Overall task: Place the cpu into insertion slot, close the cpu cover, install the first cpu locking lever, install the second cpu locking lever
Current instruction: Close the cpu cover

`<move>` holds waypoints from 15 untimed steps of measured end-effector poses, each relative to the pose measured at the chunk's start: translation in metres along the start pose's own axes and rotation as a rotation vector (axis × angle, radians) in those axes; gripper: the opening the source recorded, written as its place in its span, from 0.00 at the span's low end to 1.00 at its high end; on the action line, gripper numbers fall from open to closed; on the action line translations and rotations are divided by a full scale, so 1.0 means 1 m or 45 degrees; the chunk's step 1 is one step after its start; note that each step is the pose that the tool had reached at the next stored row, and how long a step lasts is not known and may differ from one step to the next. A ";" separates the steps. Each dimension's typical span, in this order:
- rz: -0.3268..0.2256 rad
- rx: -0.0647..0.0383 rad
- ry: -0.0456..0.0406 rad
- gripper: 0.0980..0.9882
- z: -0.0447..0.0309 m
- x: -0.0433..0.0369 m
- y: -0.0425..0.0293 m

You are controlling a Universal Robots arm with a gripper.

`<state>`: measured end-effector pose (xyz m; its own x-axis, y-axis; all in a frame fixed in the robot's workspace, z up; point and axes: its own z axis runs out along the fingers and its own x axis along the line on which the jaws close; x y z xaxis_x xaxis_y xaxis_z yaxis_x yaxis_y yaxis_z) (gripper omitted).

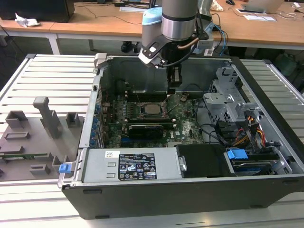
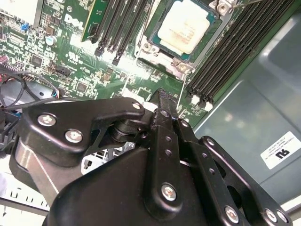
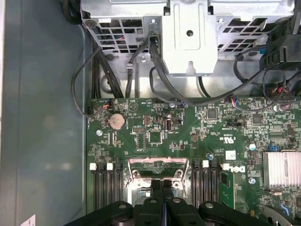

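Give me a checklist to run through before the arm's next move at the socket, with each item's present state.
1. cpu seated in the insertion slot: ok, its silver top lies level inside.
2. cpu cover down: ok as far as it shows, the frame lies around the chip.
3. Locking levers latched: cannot tell; a thin wire rod runs beside the gripper.
4. Gripper carrying nothing: ok, it is shut with nothing seen in it.
5. Gripper clear of the chip: ok, in the second wrist view its tip sits beside the socket's corner, not on the silver top.
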<state>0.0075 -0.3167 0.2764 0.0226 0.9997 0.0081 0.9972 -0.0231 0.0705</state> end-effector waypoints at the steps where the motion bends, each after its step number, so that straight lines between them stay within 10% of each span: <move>1: 0.000 0.000 0.000 0.01 0.0000 0.0000 0.0007; 15: 0.000 0.000 0.000 0.01 0.0008 0.0003 0.0111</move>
<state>0.0187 -0.3167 0.2764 0.0225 0.9997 0.0082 0.9972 -0.0231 0.0705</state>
